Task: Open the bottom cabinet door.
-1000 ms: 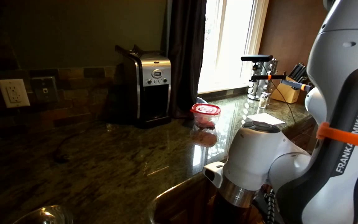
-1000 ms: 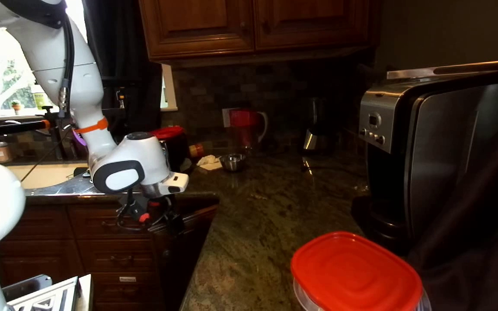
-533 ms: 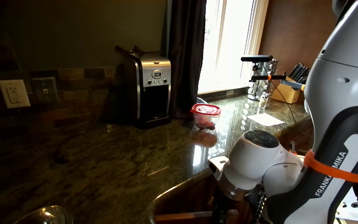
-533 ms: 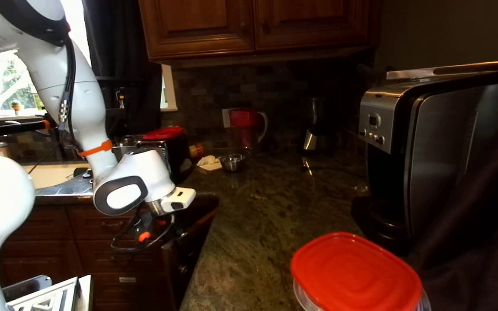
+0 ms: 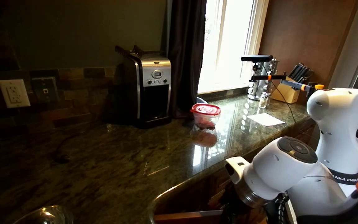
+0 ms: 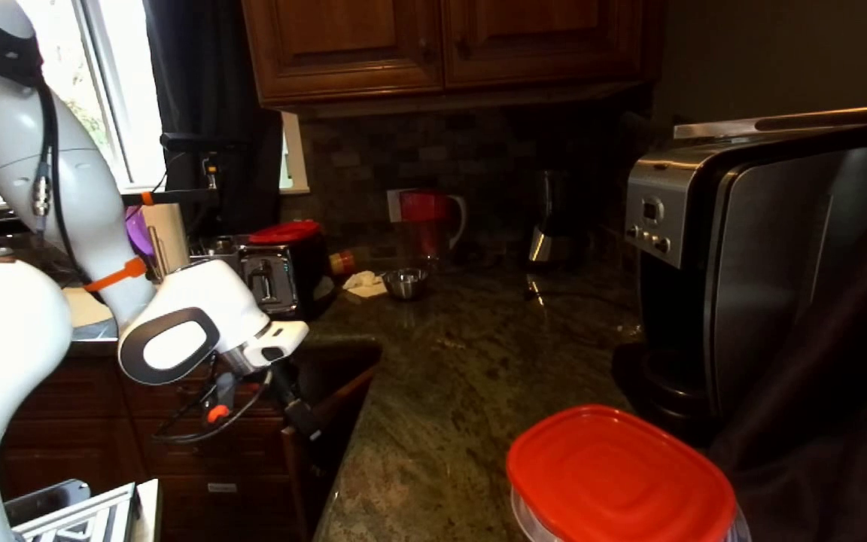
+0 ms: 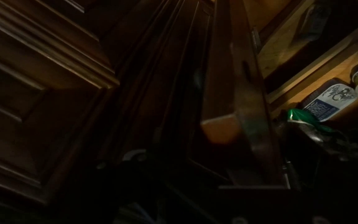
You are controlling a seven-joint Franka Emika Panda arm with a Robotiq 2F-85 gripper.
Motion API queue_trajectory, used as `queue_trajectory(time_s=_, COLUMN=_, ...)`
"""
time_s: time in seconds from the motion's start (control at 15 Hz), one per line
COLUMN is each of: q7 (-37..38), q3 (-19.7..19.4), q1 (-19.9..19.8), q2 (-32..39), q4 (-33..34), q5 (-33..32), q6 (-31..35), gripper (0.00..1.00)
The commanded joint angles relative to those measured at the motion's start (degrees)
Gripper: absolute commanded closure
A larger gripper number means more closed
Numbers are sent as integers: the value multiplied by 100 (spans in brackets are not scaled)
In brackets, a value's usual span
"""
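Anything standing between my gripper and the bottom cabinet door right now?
Nothing visible. The gripper hangs close to the bottom cabinet door, which already stands open. The labelled containers in the wrist view sit inside, not between the two. It is too dark to tell whether gripper and door touch.

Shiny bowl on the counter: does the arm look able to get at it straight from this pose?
Probably not: the gripper hangs near the lower drawers, apparently below the level of the counter, whose edge is in the way. The shiny bowl stands uncovered, so lifting first may free the path.
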Motion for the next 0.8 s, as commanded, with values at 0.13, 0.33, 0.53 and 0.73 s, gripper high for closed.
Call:
queue_trajectory(time_s=0.13, q7=64, q3=-1338, q1=2118, q2=660, q4=-37, q5=1011, q6=-190, gripper=0)
queue_trajectory(time_s=0.33, q7=-30, q3=-2120, q1=3041, q2=956, q4=-7, q5=1293, q6=-266, gripper=0)
queue_trajectory(time_s=0.53, q7=65, q3=-3041, q1=3860, q2=1020, q4=-200, q5=1117, q6=-251, gripper=0)
queue_trajectory(time_s=0.73, q7=-9, q3=-3891, q1=4563, q2=1261, q4=-192, q5=1150, q6=-279, gripper=0)
